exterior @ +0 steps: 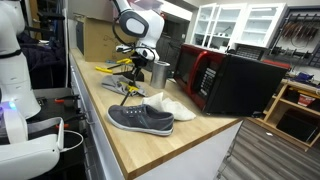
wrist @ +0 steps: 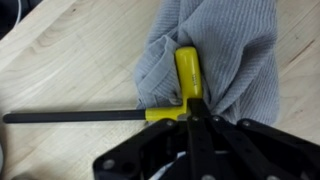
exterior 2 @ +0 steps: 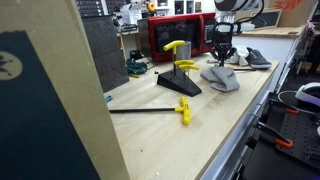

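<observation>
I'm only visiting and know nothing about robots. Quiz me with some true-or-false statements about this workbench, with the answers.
1. The claw is at a yellow T-handle tool with a black shaft. True.
2. That tool's handle lies over a crumpled grey cloth. True.
3. The boxy microwave oven is blue all over. False: it is red and black.
4. The grey sneaker sits inside the microwave. False: it rests on the wooden benchtop.
5. A second yellow T-handle tool lies flat beside a black tool stand. True.
</observation>
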Controlling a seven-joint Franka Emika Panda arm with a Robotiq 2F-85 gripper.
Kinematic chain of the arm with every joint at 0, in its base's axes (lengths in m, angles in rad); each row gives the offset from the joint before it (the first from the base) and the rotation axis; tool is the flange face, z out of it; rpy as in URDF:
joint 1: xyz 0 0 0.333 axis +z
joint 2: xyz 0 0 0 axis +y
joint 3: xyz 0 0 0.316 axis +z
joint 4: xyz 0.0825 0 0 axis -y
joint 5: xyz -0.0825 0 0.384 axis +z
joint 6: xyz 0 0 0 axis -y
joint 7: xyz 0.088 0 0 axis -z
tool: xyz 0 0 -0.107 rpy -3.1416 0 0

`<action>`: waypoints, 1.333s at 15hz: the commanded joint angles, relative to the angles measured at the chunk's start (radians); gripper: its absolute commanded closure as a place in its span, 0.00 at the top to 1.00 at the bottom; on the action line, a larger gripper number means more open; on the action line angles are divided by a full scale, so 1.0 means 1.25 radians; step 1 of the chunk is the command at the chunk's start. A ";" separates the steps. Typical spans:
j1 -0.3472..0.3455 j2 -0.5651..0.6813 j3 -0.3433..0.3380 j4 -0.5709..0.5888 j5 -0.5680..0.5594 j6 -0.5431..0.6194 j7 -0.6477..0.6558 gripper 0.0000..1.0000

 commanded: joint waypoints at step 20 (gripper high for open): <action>0.003 -0.030 0.004 -0.017 -0.021 -0.018 -0.033 0.05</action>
